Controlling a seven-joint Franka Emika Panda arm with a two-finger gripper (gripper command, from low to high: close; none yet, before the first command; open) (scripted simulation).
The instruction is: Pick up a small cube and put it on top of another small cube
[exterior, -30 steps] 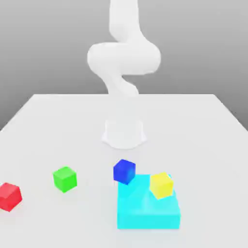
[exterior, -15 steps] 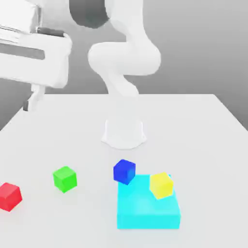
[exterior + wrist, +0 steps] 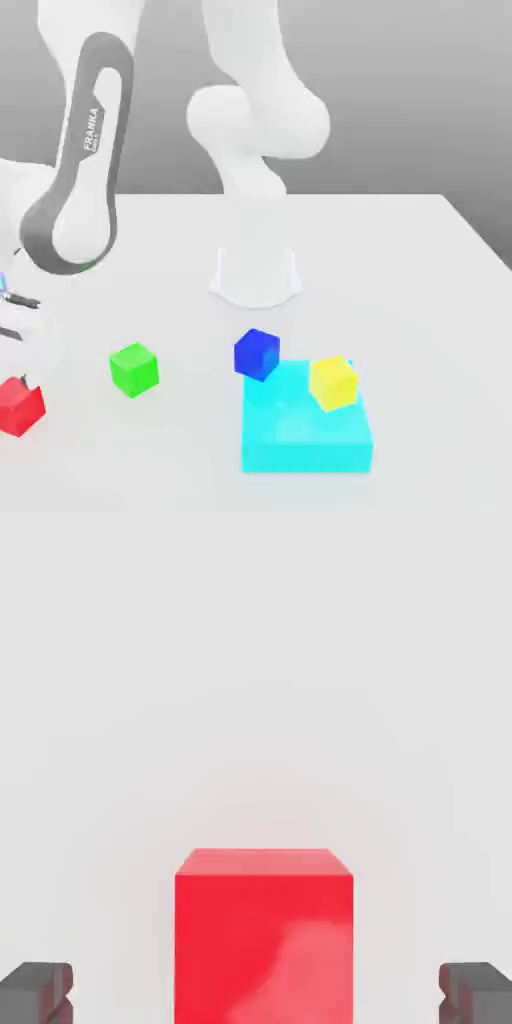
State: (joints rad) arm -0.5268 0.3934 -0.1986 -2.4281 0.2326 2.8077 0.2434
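The small red cube [image 3: 20, 408] rests on the white table at the exterior view's far left. My hand [image 3: 16, 325] hangs right above it. In the hand view the red cube [image 3: 264, 937] sits between the two dark fingertips [image 3: 36, 992], with wide gaps on both sides. My gripper [image 3: 256, 994] is open and holds nothing. The small green cube [image 3: 134, 368] stands on the table a short way to the exterior view's right of the red one, apart from it.
A blue cube [image 3: 257, 354] stands by the far corner of the large flat cyan block [image 3: 300, 440]. A yellow cube [image 3: 333, 382] sits tilted on that block. The arm's white base [image 3: 256, 275] is behind them. The table edge [image 3: 10, 262] runs close by on the left.
The arm has swung down at the exterior view's left, and the hand has dropped from high above the table to just over the red cube. The cubes have not moved.
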